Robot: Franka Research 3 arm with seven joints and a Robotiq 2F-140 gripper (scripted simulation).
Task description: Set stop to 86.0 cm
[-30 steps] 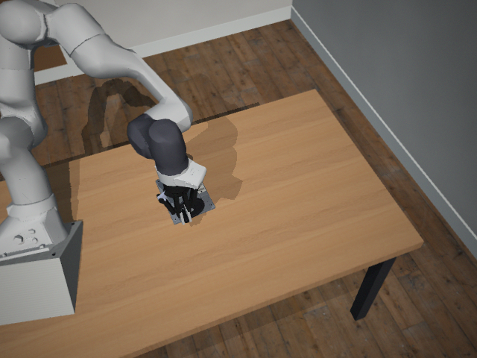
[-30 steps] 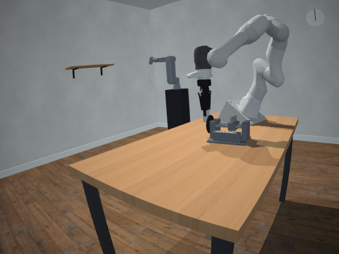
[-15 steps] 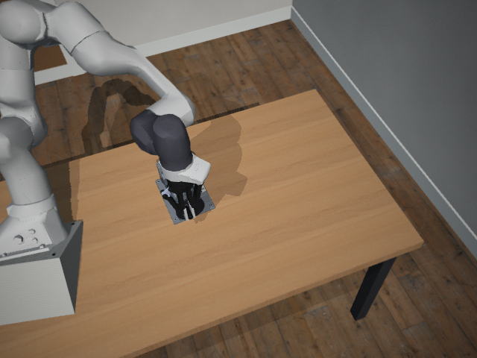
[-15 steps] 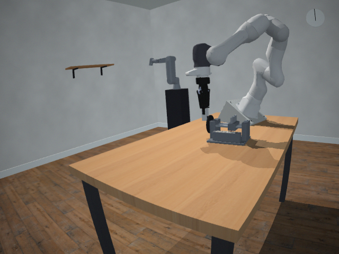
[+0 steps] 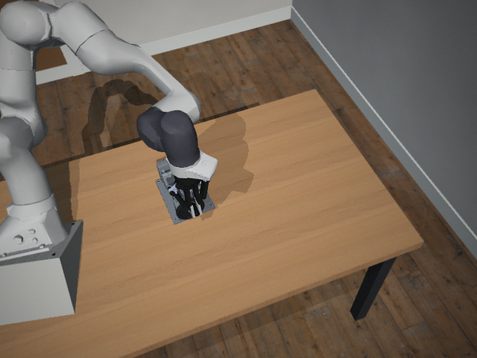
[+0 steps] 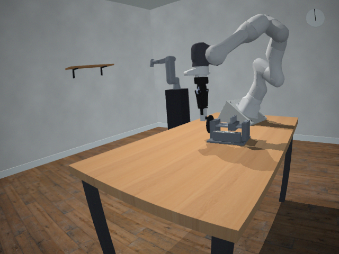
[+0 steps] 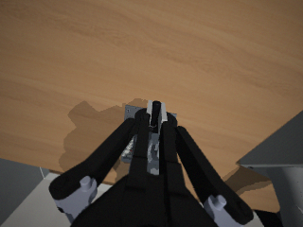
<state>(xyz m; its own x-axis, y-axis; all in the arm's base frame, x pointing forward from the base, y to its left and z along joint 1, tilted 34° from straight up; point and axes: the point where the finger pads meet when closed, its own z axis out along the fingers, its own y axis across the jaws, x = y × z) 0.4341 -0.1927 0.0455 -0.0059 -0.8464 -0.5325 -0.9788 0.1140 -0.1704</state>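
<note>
A grey stop fixture (image 6: 228,131) with a baseplate, two end blocks and a sliding stop block (image 6: 233,120) sits on the wooden table near the robot base. A black handwheel (image 6: 209,123) is at its end facing away from the base; it also shows in the top view (image 5: 186,211). My gripper (image 6: 202,118) points straight down over the wheel and is shut on the handwheel's crank knob (image 7: 155,110); the pale fingertips clamp it in the wrist view. In the top view the gripper (image 5: 194,209) covers most of the fixture (image 5: 182,194).
The robot's grey pedestal (image 5: 36,269) stands on the table's left end. A second small arm on a black pedestal (image 6: 177,108) stands behind the table. A wall shelf (image 6: 89,66) hangs far left. The table edges are well away from the fixture.
</note>
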